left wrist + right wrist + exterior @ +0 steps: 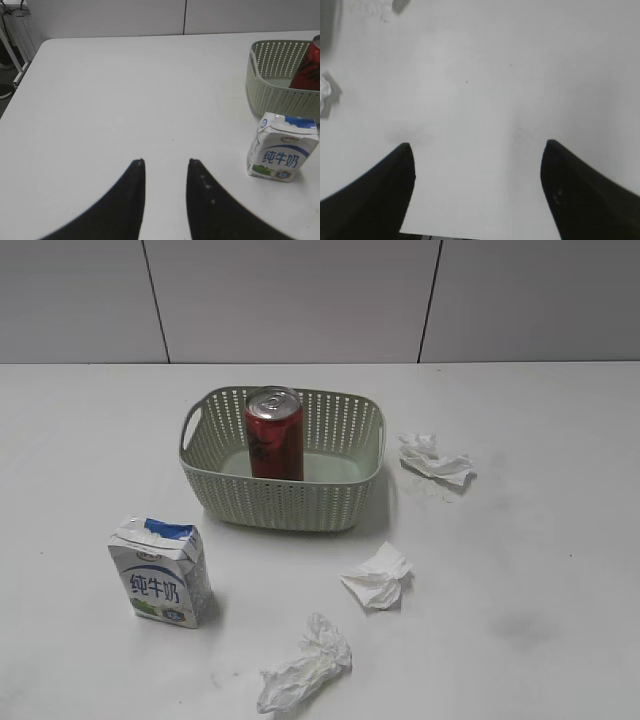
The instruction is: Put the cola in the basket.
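The red cola can [275, 435] stands upright inside the pale green basket [330, 505] at the middle of the table. In the left wrist view the basket [272, 95] and part of the can [307, 67] show at the right edge. My left gripper [165, 161] is open and empty over bare table, well left of the basket. My right gripper [477, 145] is wide open and empty over bare table near the front edge. Neither gripper shows in the exterior view.
A white-and-blue milk carton [160, 573] stands in front of the basket to the left; it also shows in the left wrist view [281, 147]. Crumpled tissues lie at the right [435, 460], front middle [380, 578] and front [305, 665].
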Robot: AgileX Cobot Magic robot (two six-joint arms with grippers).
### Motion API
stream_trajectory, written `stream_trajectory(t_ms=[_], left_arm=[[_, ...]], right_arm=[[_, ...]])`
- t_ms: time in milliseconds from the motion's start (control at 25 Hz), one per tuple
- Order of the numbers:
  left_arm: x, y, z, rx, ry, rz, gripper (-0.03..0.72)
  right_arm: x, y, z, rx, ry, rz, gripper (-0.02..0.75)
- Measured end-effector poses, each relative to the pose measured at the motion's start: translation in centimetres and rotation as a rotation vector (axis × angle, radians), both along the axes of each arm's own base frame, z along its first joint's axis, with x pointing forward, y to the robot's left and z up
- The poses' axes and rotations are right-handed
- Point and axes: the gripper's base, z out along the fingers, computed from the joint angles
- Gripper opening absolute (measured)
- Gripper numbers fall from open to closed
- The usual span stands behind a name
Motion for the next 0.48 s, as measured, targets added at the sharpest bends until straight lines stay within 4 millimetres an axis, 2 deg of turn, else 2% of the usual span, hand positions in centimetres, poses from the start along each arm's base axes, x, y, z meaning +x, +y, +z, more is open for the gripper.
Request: stream_trajectory(t_ms=[240, 360, 480], left_arm=[[0.0, 0.0, 0.0, 0.0, 0.0, 0.0, 0.228], [0.0, 0.0, 0.0, 0.0, 0.001, 0.0, 0.228], [0.0, 0.0, 0.0, 0.0, 0.0, 0.0, 0.228]], right_arm=[[-9.2, 0.6, -2.6, -0.019, -0.12, 0.001, 0.59], [-12.8, 0.9, -4.0, -0.026, -0.172, 0.004, 0.59], [-15.5, 1.0, -3.4, -0.04, -0.286, 0.007, 0.59]])
